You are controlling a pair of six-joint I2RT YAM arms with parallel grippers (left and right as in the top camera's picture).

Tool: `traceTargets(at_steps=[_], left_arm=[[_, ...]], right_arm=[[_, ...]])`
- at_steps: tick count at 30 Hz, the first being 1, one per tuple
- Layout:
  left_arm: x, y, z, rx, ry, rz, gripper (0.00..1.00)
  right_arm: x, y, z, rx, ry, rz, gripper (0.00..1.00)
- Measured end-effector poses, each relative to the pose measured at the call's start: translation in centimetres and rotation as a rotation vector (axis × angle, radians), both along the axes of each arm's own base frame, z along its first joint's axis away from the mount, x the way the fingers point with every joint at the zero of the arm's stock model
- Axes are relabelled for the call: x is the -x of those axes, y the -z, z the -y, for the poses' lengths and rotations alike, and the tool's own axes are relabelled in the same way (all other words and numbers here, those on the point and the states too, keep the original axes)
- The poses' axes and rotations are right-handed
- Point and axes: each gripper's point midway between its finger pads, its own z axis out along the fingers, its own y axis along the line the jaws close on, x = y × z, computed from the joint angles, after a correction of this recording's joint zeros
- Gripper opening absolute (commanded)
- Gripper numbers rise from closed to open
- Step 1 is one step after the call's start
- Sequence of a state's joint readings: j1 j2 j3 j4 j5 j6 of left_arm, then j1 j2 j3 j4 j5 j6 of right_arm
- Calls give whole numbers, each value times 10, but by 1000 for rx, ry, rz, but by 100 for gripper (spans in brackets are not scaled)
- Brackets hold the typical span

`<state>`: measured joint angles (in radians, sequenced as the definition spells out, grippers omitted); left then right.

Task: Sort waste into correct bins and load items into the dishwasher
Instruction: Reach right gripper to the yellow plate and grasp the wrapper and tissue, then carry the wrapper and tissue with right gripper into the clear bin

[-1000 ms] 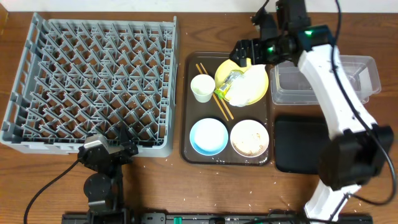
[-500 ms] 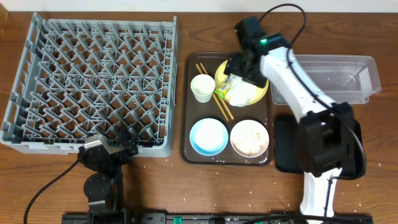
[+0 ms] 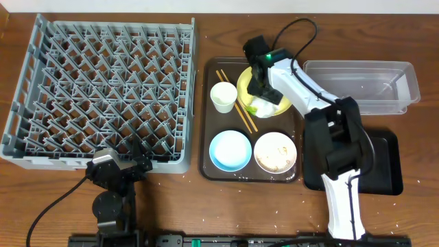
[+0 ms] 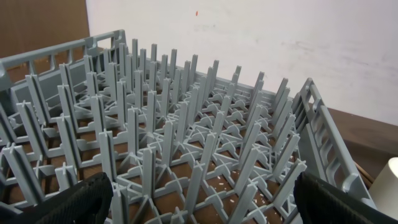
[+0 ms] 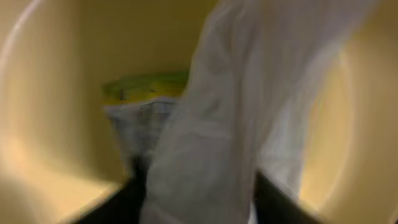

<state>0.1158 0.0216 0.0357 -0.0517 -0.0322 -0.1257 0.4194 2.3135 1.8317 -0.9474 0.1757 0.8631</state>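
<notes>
Crumpled white paper (image 5: 211, 124) on yellow plate (image 3: 243, 84) beneath right gripper (image 3: 259, 89), jaws' state unclear in blur; left gripper (image 4: 199, 202) jaws spread, at dish rack's (image 4: 186, 124) near edge.

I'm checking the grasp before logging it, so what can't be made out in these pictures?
Right hand: open or shut unclear; overhead, the arm covers its fingers; the right wrist view is blurred.
Snack wrapper: right wrist, blurred, partly behind white paper.
Yellow plate: overhead, the arm hides much of what lies on it.
</notes>
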Motion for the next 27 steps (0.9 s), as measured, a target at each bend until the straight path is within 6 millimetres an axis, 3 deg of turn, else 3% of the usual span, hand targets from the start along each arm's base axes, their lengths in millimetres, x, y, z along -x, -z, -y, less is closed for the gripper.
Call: traceTargets(at_steps=[9,12,15,19,21,24,27], left_arm=[[0,0,0,0,0,0,93],[0,0,0,0,0,0,93],[0,0,0,0,0,0,93],[0,0,0,0,0,0,93],[0,0,0,0,0,0,93],[0,0,0,0,0,0,93],[0,0,0,0,0,0,93]], right_arm=[[2,-9,-1,-10,-51,-8,1],[-3,-38,0,-41,-63,39,1],[-13,-102,9,-91,-53,170,1],[-20,-206,48,-129,34,394,1],[-15,-240,79,-117,132,461,1],[-4,-250,130,-81,340,472,1],[-3,-223,165,-58,536,432,1]])
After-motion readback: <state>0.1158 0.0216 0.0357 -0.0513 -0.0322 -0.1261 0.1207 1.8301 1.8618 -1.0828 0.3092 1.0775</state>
